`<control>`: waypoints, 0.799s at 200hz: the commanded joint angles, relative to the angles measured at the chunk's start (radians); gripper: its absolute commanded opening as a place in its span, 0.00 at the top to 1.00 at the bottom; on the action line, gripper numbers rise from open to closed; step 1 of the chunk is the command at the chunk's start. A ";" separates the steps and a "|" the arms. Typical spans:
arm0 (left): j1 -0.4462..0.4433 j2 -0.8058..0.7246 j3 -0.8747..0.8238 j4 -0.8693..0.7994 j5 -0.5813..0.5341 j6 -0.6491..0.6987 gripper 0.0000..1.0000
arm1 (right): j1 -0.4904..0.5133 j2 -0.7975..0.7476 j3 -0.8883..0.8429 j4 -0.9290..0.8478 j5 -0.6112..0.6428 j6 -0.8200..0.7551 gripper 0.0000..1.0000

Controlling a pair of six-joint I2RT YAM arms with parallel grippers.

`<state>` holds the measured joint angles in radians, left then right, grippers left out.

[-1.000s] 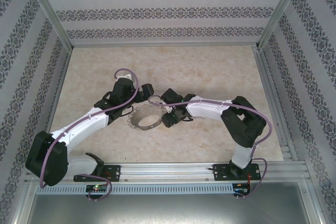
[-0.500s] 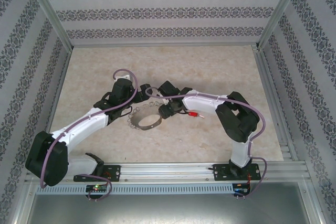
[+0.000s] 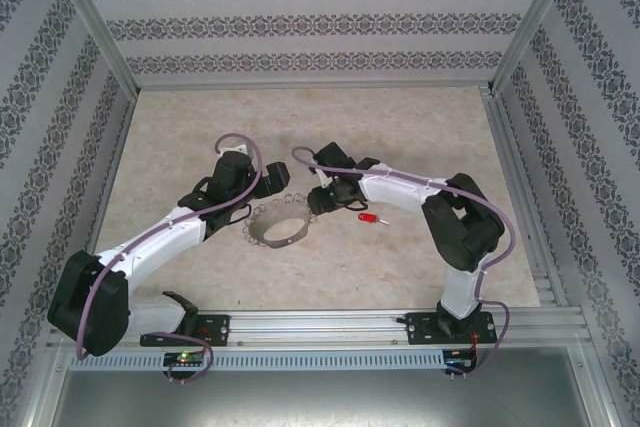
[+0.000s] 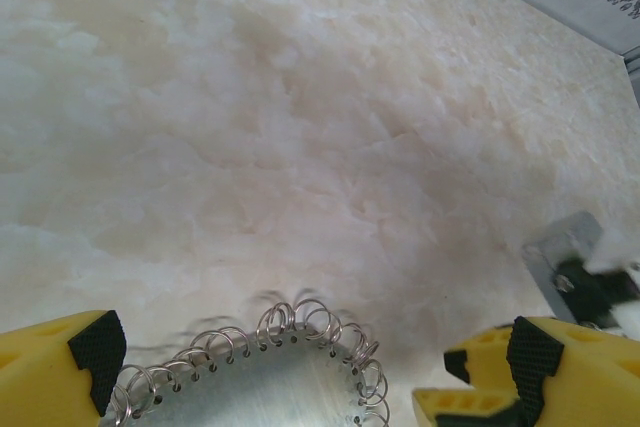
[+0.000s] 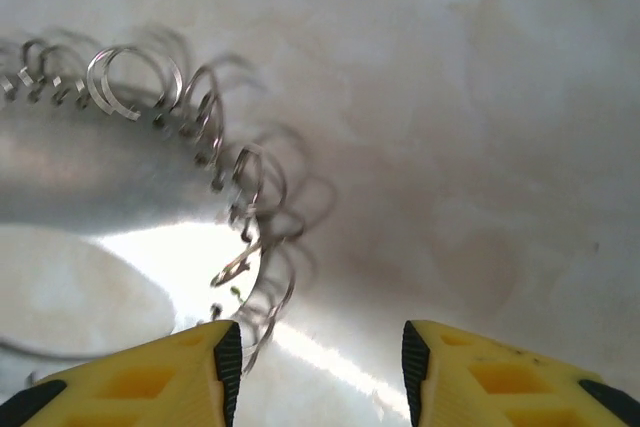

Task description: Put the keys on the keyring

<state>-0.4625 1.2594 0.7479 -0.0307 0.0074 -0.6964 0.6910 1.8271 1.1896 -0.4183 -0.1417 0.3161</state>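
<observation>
The keyring (image 3: 270, 239), a wide silver hoop fringed with small wire rings, lies mid-table. The red-headed key (image 3: 370, 218) lies loose on the table just to its right, under my right forearm. My left gripper (image 3: 250, 212) stands open at the hoop's left side. In the left wrist view its fingers (image 4: 97, 347) straddle the keyring (image 4: 270, 387), with a gap on the right side. My right gripper (image 3: 315, 205) is at the hoop's far right edge. It (image 5: 318, 357) is open with nothing between the pads, and the keyring (image 5: 90, 162) fringe sits by its left fingertip.
Patterned walls and aluminium posts (image 3: 95, 22) enclose the marble-look table (image 3: 330, 117). A metal rail (image 3: 330, 325) runs along the near edge by the arm bases. Part of the right arm (image 4: 585, 277) shows at the right of the left wrist view.
My right arm has swung its gripper away toward the hoop's far right edge, uncovering the red key on the table. Its jaws have narrowed slightly. The left arm and hoop stay put.
</observation>
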 commanded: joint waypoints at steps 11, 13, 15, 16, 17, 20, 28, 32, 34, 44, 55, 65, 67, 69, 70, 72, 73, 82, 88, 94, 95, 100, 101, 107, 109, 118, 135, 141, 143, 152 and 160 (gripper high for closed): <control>0.008 -0.028 -0.011 -0.022 0.013 0.003 0.00 | -0.001 -0.085 -0.100 0.043 -0.129 0.145 0.52; 0.008 -0.029 -0.011 -0.022 0.013 0.003 0.00 | -0.002 -0.086 -0.105 0.050 -0.135 0.152 0.52; 0.008 -0.030 -0.013 -0.022 0.013 0.003 0.00 | -0.002 -0.087 -0.108 0.056 -0.143 0.160 0.52; 0.008 -0.030 -0.013 -0.022 0.013 0.004 0.00 | -0.001 -0.087 -0.110 0.059 -0.147 0.163 0.52; 0.008 -0.031 -0.014 -0.022 0.013 0.003 0.00 | -0.002 -0.087 -0.113 0.063 -0.150 0.166 0.52; 0.008 -0.031 -0.016 -0.024 0.014 0.002 0.00 | -0.001 -0.088 -0.119 0.074 -0.163 0.174 0.52; 0.008 -0.034 -0.020 -0.024 0.016 0.001 0.00 | 0.000 -0.088 -0.130 0.104 -0.186 0.196 0.52; 0.008 -0.034 -0.021 -0.025 0.017 -0.001 0.00 | -0.001 -0.084 -0.131 0.115 -0.194 0.205 0.52; 0.008 -0.035 -0.022 -0.024 0.018 -0.002 0.00 | 0.000 -0.084 -0.131 0.120 -0.196 0.208 0.52; 0.008 -0.035 -0.023 -0.026 0.022 -0.004 0.00 | 0.001 -0.075 -0.129 0.140 -0.208 0.219 0.51; 0.008 -0.037 -0.023 -0.026 0.022 -0.006 0.00 | 0.001 -0.058 -0.114 0.149 -0.208 0.224 0.50; 0.007 -0.038 -0.024 -0.028 0.022 -0.008 0.00 | 0.002 -0.042 -0.098 0.151 -0.212 0.222 0.50; 0.008 -0.039 -0.024 -0.029 0.022 -0.007 0.00 | 0.001 -0.037 -0.096 0.151 -0.211 0.221 0.50; 0.008 -0.040 -0.024 -0.028 0.022 -0.008 0.00 | 0.001 -0.034 -0.092 0.151 -0.210 0.221 0.49; 0.008 -0.041 -0.023 -0.029 0.022 -0.007 0.00 | 0.001 -0.033 -0.091 0.151 -0.211 0.222 0.49; 0.008 -0.040 -0.023 -0.030 0.022 -0.007 0.00 | 0.000 -0.029 -0.087 0.153 -0.211 0.222 0.49; 0.008 -0.040 -0.023 -0.031 0.022 -0.007 0.00 | -0.001 -0.027 -0.085 0.153 -0.211 0.223 0.49; 0.008 -0.043 -0.022 -0.033 0.020 -0.007 0.00 | 0.000 -0.011 -0.072 0.156 -0.218 0.224 0.50; 0.008 -0.044 -0.020 -0.037 0.017 -0.008 0.00 | 0.000 -0.002 -0.066 0.157 -0.224 0.226 0.49; 0.008 -0.048 -0.018 -0.039 0.014 -0.006 0.00 | 0.000 0.006 -0.060 0.157 -0.227 0.227 0.50; 0.008 -0.048 -0.018 -0.040 0.013 -0.006 0.00 | 0.000 0.007 -0.060 0.158 -0.227 0.227 0.50; 0.008 -0.050 -0.016 -0.042 0.012 -0.005 0.00 | 0.000 0.012 -0.059 0.160 -0.228 0.231 0.49; 0.008 -0.052 -0.016 -0.043 0.011 -0.004 0.00 | -0.001 0.012 -0.059 0.160 -0.228 0.230 0.50; 0.008 -0.055 -0.014 -0.047 0.005 -0.005 0.00 | 0.000 0.015 -0.061 0.164 -0.229 0.233 0.49; 0.007 -0.057 -0.015 -0.049 0.004 -0.003 0.00 | 0.001 0.016 -0.063 0.165 -0.229 0.233 0.49; 0.008 -0.063 -0.013 -0.052 -0.002 0.000 0.00 | 0.000 0.018 -0.070 0.170 -0.228 0.238 0.49; 0.008 -0.069 -0.009 -0.057 -0.006 0.007 0.00 | -0.002 0.018 -0.084 0.173 -0.219 0.246 0.49; 0.008 -0.068 -0.008 -0.060 -0.006 0.009 0.00 | -0.002 0.017 -0.089 0.174 -0.214 0.249 0.49; 0.007 -0.068 -0.006 -0.061 -0.006 0.009 0.00 | -0.001 0.017 -0.092 0.174 -0.214 0.250 0.49; 0.008 -0.066 -0.005 -0.063 -0.006 0.009 0.00 | -0.004 0.018 -0.100 0.178 -0.213 0.257 0.49; 0.008 -0.067 -0.005 -0.060 -0.005 0.011 0.00 | -0.004 0.019 -0.104 0.178 -0.212 0.261 0.49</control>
<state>-0.4625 1.2091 0.7311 -0.0605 0.0208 -0.6956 0.6910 1.8374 1.1038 -0.2550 -0.3500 0.5510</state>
